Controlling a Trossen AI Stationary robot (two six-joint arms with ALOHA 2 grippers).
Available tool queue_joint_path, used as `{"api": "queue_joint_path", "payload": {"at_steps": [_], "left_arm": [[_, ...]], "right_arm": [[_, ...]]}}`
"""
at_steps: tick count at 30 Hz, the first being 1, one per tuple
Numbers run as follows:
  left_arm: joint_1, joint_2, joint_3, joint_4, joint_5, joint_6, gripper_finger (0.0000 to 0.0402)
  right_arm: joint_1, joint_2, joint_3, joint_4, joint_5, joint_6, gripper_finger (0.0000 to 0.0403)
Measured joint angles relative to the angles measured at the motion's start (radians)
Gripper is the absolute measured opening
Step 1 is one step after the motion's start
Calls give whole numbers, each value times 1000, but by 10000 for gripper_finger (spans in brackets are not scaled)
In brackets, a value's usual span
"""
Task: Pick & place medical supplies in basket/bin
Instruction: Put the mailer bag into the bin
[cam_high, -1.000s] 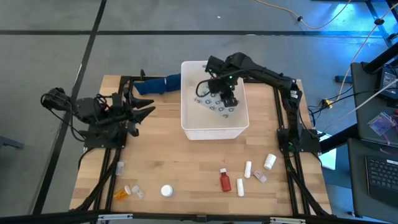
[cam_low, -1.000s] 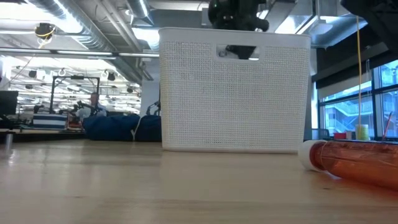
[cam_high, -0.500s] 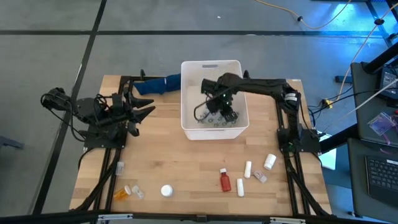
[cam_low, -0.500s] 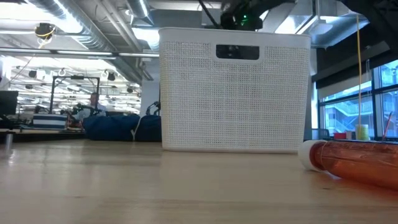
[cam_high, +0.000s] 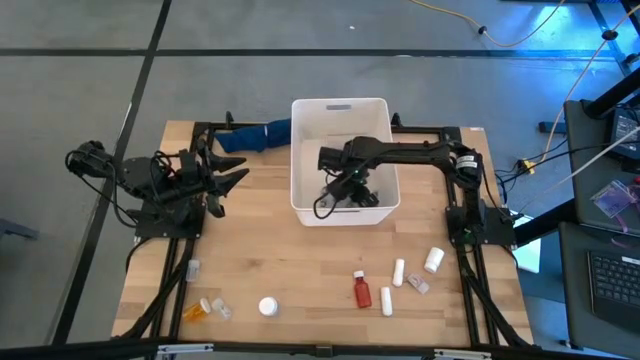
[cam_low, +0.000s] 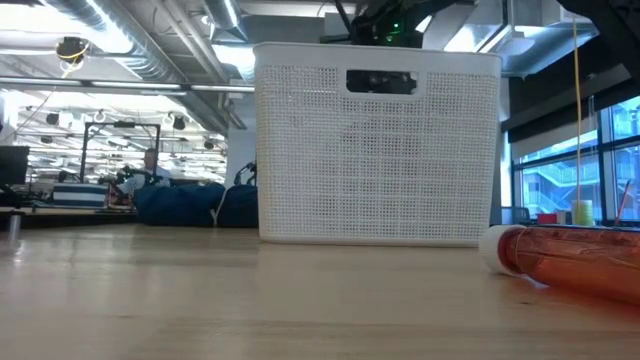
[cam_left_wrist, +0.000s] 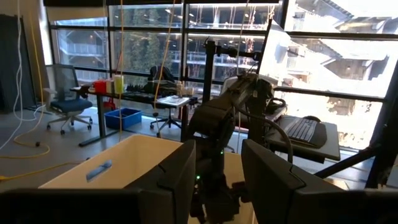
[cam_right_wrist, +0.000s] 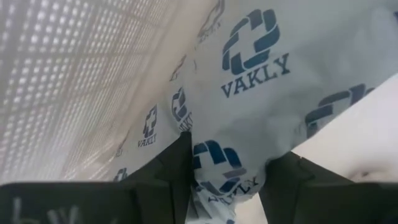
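High view: right arm reaches across from the table's right side, w/ the right gripper (cam_high: 345, 190) down inside the large white rectangular plastic tub (cam_high: 340, 106); fingertips hidden under the wrist, so the grip can't be read here. Tub stands at the far middle of the wooden table (cam_high: 280, 270). Left gripper (cam_high: 232, 180) waits well to the tub's left, over the table's left side. Dark blue cloth (cam_high: 255, 135) lies just beside the tub's far-left corner. Well apart from the right gripper, along the near edge: red pill bottle (cam_high: 361, 290), white tubes (cam_high: 398, 272), white pill bottle (cam_high: 433, 261), orange pill bottle (cam_high: 197, 309), round white cap-like item (cam_high: 267, 306).

Low view: tub's perforated wall w/ handle slot fills the middle; part of the right arm shows above the rim. Reddish bottle lies on its side at right, near the camera.

Left wrist view: left gripper's two dark fingers (cam_left_wrist: 177, 177) stand apart w/ nothing between; beyond them the right arm dips into the tub.

Right wrist view: right gripper's fingers (cam_right_wrist: 168, 171) sit either side of a grey packet printed "VAKLY" (cam_right_wrist: 249, 93), next to the tub's mesh wall – not yet gripping the packet.
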Motion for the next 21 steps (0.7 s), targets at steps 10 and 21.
{"api": "queue_joint_path", "payload": {"at_steps": [10, 21], "left_arm": [[0, 0, 0, -2, 0, -1, 125], [0, 0, 0, -45, 0, -53, 125]], "right_arm": [[3, 0, 0, 34, -27, 57, 186], [9, 0, 0, 76, 55, 69, 272]]}}
